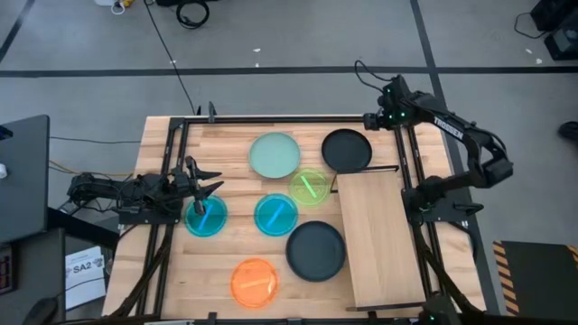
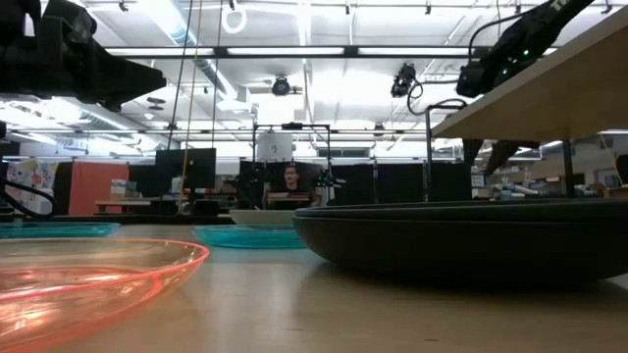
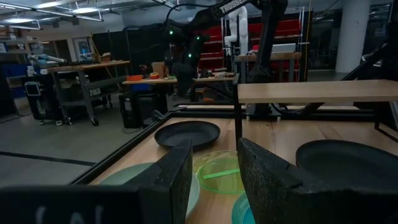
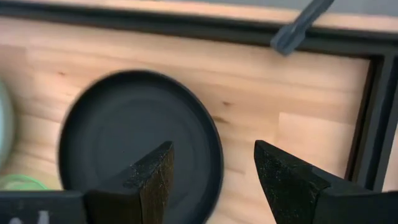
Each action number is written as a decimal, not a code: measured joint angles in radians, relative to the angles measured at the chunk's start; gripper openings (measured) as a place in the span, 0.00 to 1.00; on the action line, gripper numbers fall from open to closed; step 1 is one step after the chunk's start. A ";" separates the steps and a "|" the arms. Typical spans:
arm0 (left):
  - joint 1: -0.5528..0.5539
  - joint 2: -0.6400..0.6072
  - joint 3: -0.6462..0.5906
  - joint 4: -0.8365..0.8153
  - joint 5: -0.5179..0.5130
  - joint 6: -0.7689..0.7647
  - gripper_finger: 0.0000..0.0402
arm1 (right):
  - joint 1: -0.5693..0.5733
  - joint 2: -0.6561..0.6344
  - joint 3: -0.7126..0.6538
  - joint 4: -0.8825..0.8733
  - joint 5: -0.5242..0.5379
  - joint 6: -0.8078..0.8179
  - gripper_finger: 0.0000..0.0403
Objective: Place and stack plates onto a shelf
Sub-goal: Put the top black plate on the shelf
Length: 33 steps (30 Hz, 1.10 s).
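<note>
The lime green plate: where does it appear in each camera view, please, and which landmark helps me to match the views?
High view: the lime green plate lies at centre, just off the shelf's left edge.
Low view: not in it, as far as I can tell.
Left wrist view: low centre, showing between the left gripper's open fingers.
Right wrist view: only a green sliver at the left edge.
Shared landmark: the far black plate beside it.
</note>
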 joint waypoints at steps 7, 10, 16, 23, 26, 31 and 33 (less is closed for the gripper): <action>0.000 0.000 0.000 0.000 0.000 0.000 0.34 | 0.014 0.074 0.000 -0.049 -0.003 -0.004 0.57; 0.000 0.000 0.000 0.000 0.000 0.000 0.34 | 0.023 0.096 0.000 -0.049 0.011 -0.004 0.57; 0.000 0.000 0.000 0.000 0.000 0.000 0.34 | 0.039 0.129 0.000 -0.043 0.048 0.005 0.57; 0.000 0.000 0.000 0.000 0.000 0.000 0.34 | 0.051 0.141 0.000 -0.041 0.052 0.033 0.57; 0.000 0.000 0.000 0.000 0.000 0.000 0.34 | 0.056 0.141 0.000 -0.041 0.075 0.033 0.57; 0.000 0.000 0.000 0.000 0.000 0.000 0.34 | 0.071 0.141 -0.001 -0.041 0.085 0.045 0.57; 0.000 0.000 0.000 0.000 0.000 0.000 0.34 | 0.080 0.141 -0.001 -0.041 0.086 0.060 0.57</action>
